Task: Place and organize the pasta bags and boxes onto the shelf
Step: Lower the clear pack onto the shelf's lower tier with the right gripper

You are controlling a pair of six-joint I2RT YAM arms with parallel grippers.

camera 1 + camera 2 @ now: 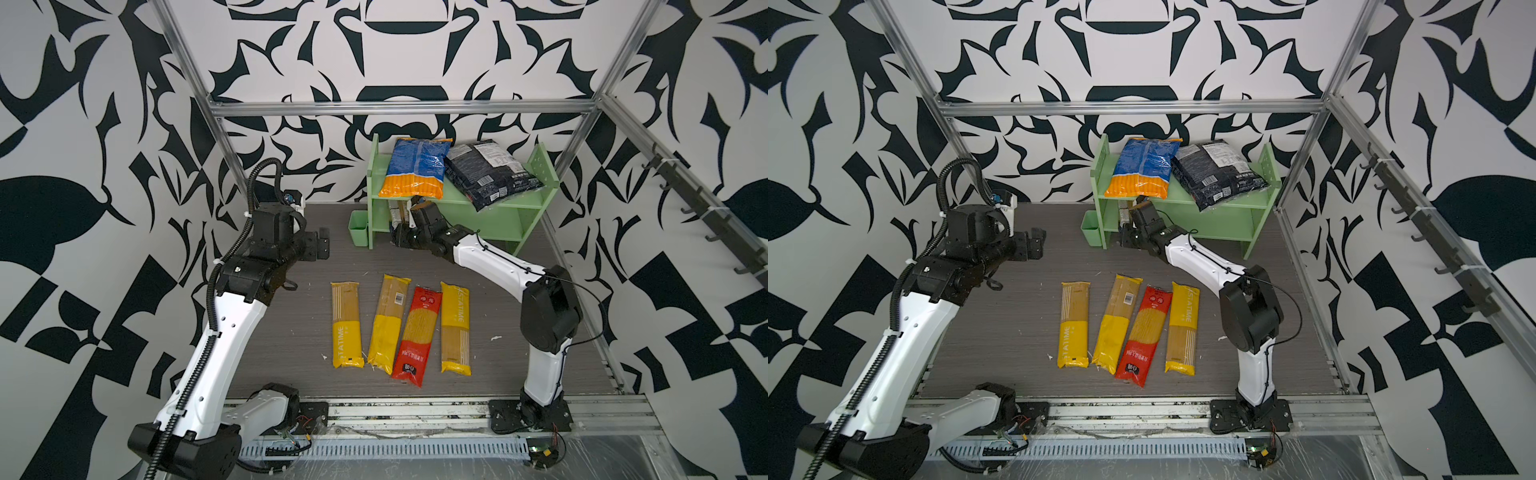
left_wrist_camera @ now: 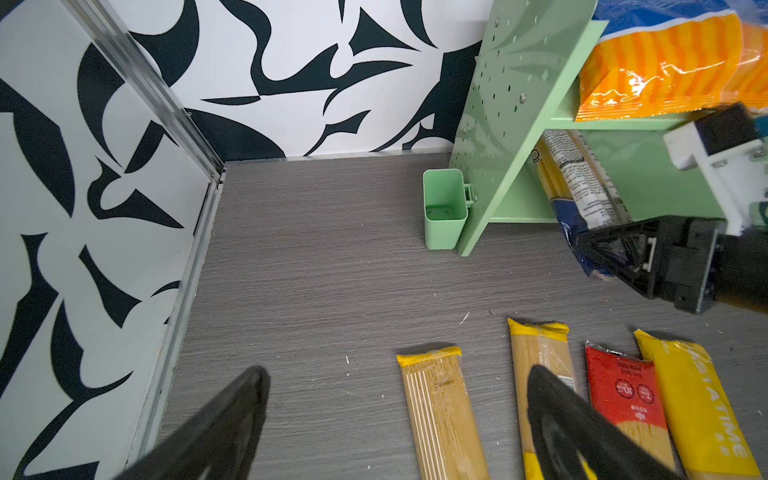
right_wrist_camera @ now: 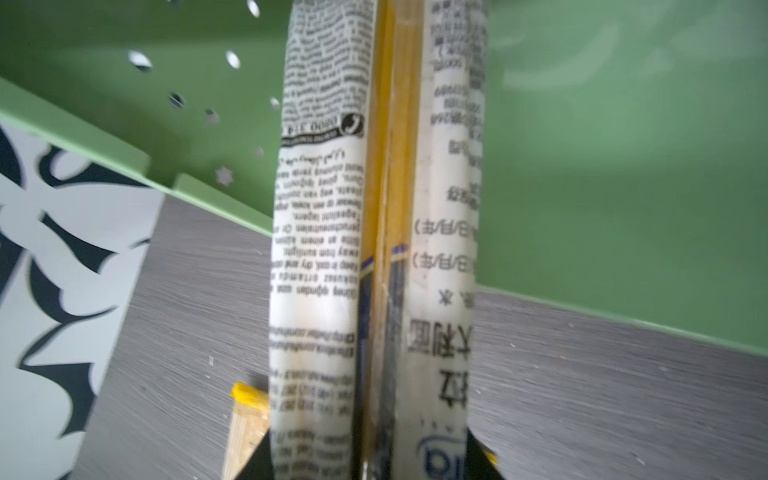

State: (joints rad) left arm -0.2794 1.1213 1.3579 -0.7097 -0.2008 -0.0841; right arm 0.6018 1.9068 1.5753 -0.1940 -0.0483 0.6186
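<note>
Shelf: the light green two-tier shelf (image 1: pixel 490 222) (image 1: pixel 1225 222) stands at the back of the grey surface (image 1: pixel 291 332), with a small green cup (image 1: pixel 358 226) (image 2: pixel 444 208) touching its left side panel.
Top tier: the blue-and-orange pasta bag (image 1: pixel 415 168) (image 1: pixel 1144 168) lies on the left. The black pasta bag (image 1: pixel 486 174) (image 1: pixel 1214 174) is just beside it on the right, and its front edge hangs over the tier's lip.
Right gripper: the right gripper (image 1: pixel 400 239) (image 2: pixel 590 249) is clamped on the near end of the navy-and-clear spaghetti pack (image 2: pixel 582 183) (image 3: pixel 374 249), low at the front of the shelf's left end.
Held pack: it is tilted, with its far end reaching into the lower tier beside the left panel. It may be resting on the lower board, but the contact is hidden.
Left gripper: the left gripper (image 1: pixel 322 245) (image 1: pixel 1034 245) has its jaws spread wide and holds nothing, hovering above the surface left of the shelf.
On the surface: a row of four long packs sits well apart from the shelf. From the left they are the left yellow spaghetti pack (image 1: pixel 347 328), the middle yellow spaghetti pack (image 1: pixel 388 324), the red spaghetti pack (image 1: pixel 417 336) and the right yellow spaghetti pack (image 1: pixel 455 328).
Row contact: the red pack's edge touches the middle yellow one.
</note>
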